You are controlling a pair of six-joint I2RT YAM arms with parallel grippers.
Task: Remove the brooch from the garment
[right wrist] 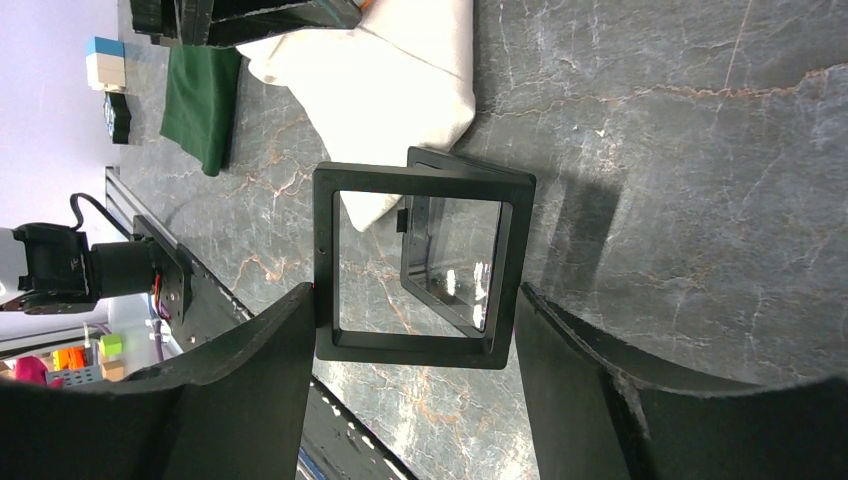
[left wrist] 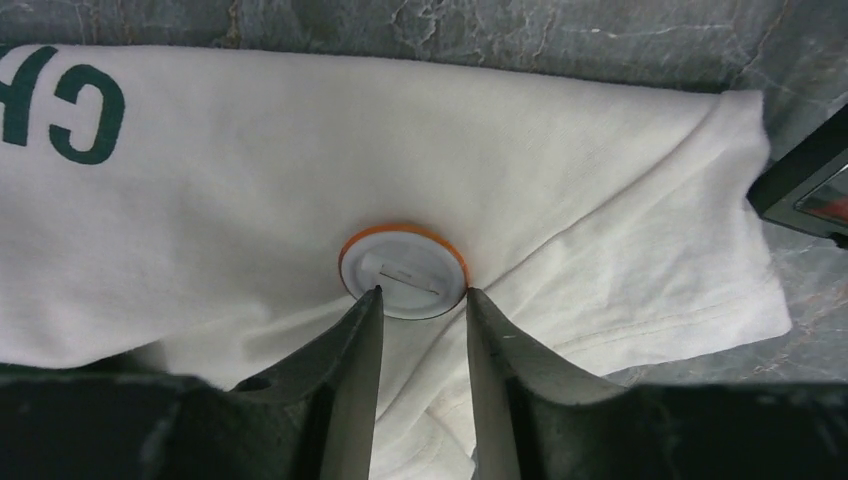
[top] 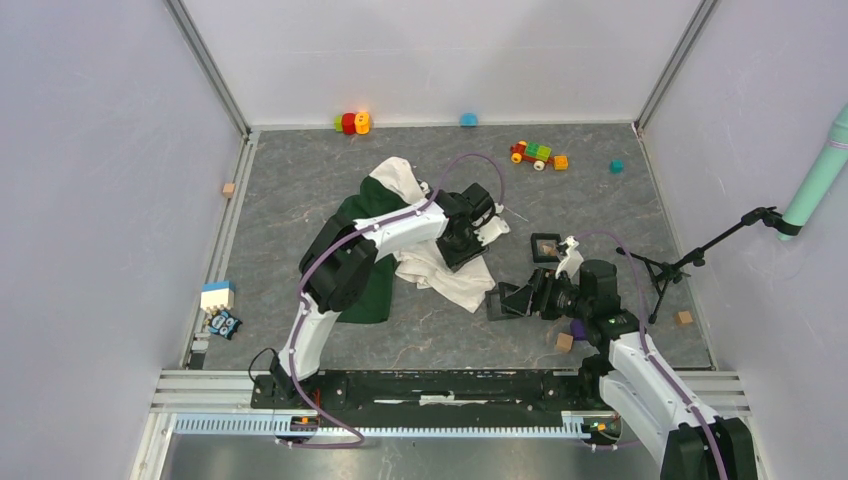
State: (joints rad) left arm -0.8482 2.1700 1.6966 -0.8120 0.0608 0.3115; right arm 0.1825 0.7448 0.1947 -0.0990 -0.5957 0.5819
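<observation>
The garment (top: 366, 262) lies crumpled mid-table, dark green on the left and cream-white (left wrist: 300, 160) on the right, with green lettering. The brooch (left wrist: 404, 268) lies on the white cloth, showing a white back with a pin bar and an orange rim. My left gripper (left wrist: 424, 293) is open a narrow way, with its fingertips (left wrist: 376, 300) at the brooch's near edge, one on each side. From above, the left gripper (top: 465, 235) covers the brooch. My right gripper (right wrist: 415, 300) is shut on a hinged black frame case (right wrist: 420, 262), held just above the table to the right of the garment (top: 505, 300).
A second black frame (top: 545, 247) lies near the right gripper. Toy blocks (top: 352, 122) and a toy train (top: 538, 154) sit at the back. Wooden cubes (top: 565, 342) and a purple piece (top: 578, 328) lie by the right arm. A stand (top: 700, 250) is at the right and a block stack (top: 217, 296) at the left.
</observation>
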